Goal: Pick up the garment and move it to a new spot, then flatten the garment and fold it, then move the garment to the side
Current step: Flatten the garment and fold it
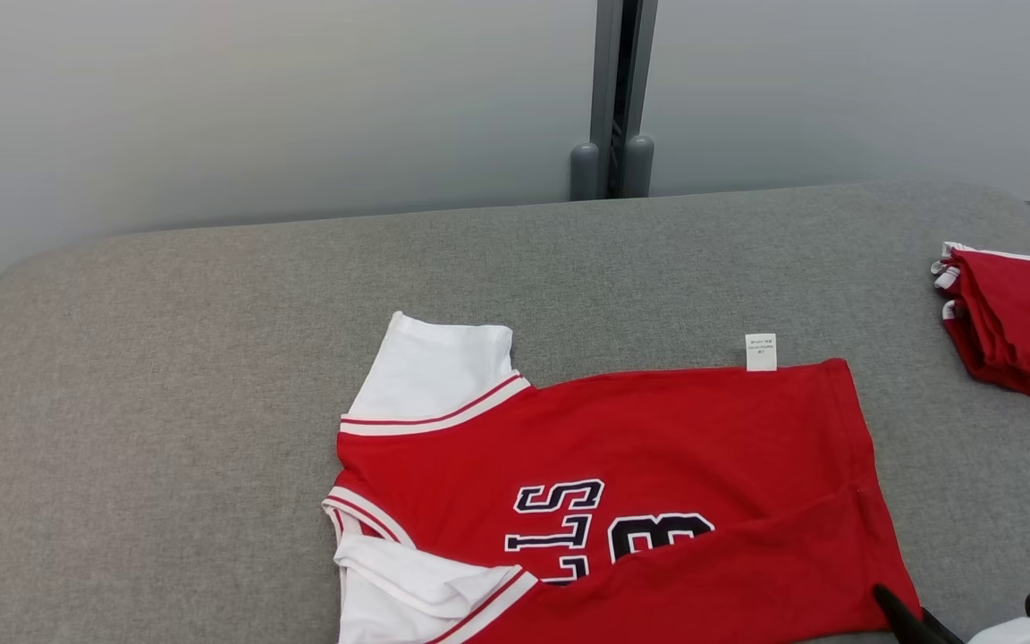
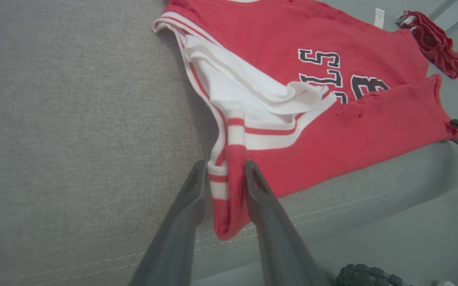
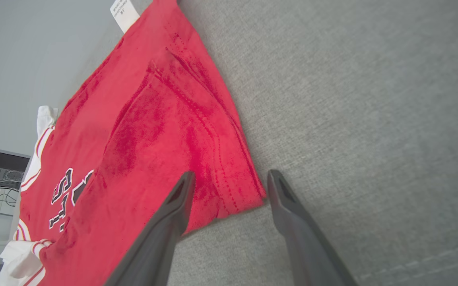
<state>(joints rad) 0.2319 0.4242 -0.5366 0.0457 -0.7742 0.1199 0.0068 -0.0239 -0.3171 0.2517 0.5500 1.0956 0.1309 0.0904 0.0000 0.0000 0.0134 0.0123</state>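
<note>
Red with white sleeves and dark lettering, the garment [image 1: 658, 447] lies spread on the grey fabric table [image 1: 166, 402], with its near long edge turned over onto the front. Both grippers are at that near edge, one at each end.

The left gripper [image 2: 224, 163] is at the collar end. A striped fold of red and white ribbing runs straight down the narrow gap between its two dark fingers [image 2: 189, 206]. The cloth seems to touch both fingers, and its loose tip droops past them over the table's stitched front edge. The jaws stand only a little apart. I cannot tell whether they are squeezing the fold or merely flank it. Ahead of the fingertips, a crumpled white sleeve rests on the red body.

The right gripper [image 3: 229, 176] is at the hem end with its jaws spread wide, gripping nothing. The stitched hem corner lies flat on the table between the two fingertips, closer to the one away from the lettering, and red cloth reaches the other.

Well beyond this gripper, a white label [image 1: 760, 351] sticks out from the garment's far edge. Off to its outer side, apart from the garment, is a folded red pile [image 1: 1025, 322].
</note>
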